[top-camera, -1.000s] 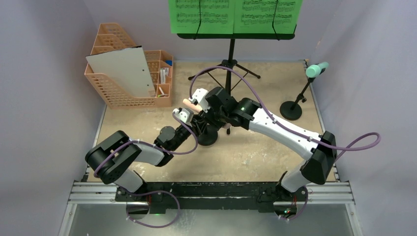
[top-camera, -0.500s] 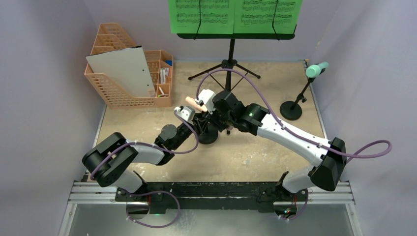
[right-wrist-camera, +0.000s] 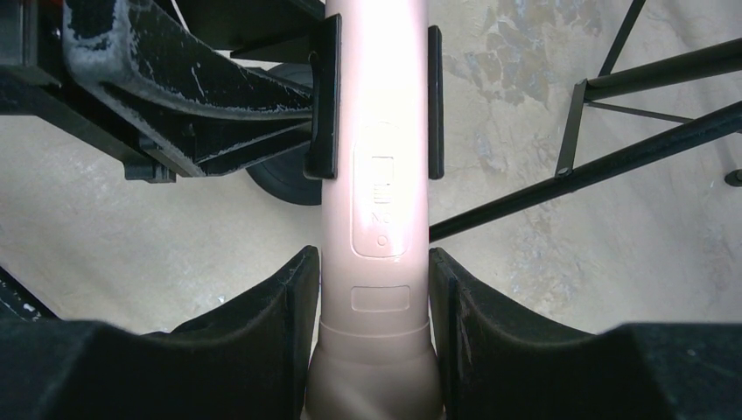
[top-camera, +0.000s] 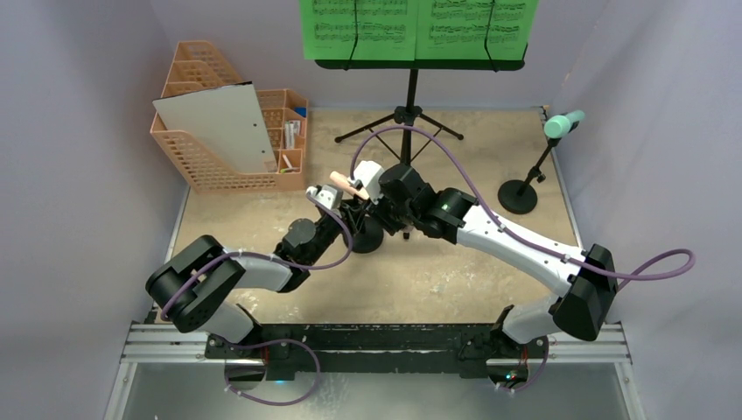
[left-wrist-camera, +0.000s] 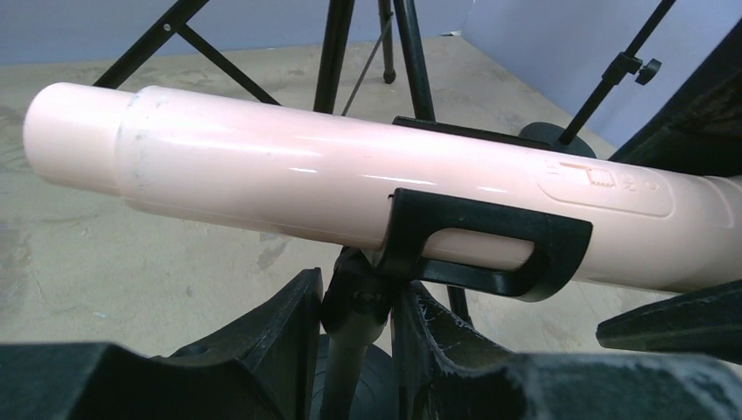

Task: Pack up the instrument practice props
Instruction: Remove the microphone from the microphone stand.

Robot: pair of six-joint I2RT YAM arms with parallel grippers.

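Note:
The pink toy microphone (top-camera: 343,182) lies level in the clip of a small black round-based holder (top-camera: 368,238) at the table's middle. My left gripper (left-wrist-camera: 357,319) is shut on the holder's stem just under the clip (left-wrist-camera: 481,243); the microphone (left-wrist-camera: 306,188) crosses above it. My right gripper (right-wrist-camera: 374,297) is shut on the microphone's body (right-wrist-camera: 374,131) near its head. The mint microphone (top-camera: 564,123) sits in the second holder (top-camera: 518,197) at the right. The black music desk (top-camera: 420,63) on tripod legs (top-camera: 407,118) carries two green pages (top-camera: 359,26) at the back.
An orange mesh file organizer (top-camera: 201,162) with a grey-white board (top-camera: 219,122) leaning on it stands at the back left. Purple cables loop over both arms. The stand's tripod legs (right-wrist-camera: 612,131) spread just behind the grippers.
My right arm swung its elbow to the right and its wrist shifted slightly right. My left gripper edged toward the back. The pink microphone stayed in the clip.

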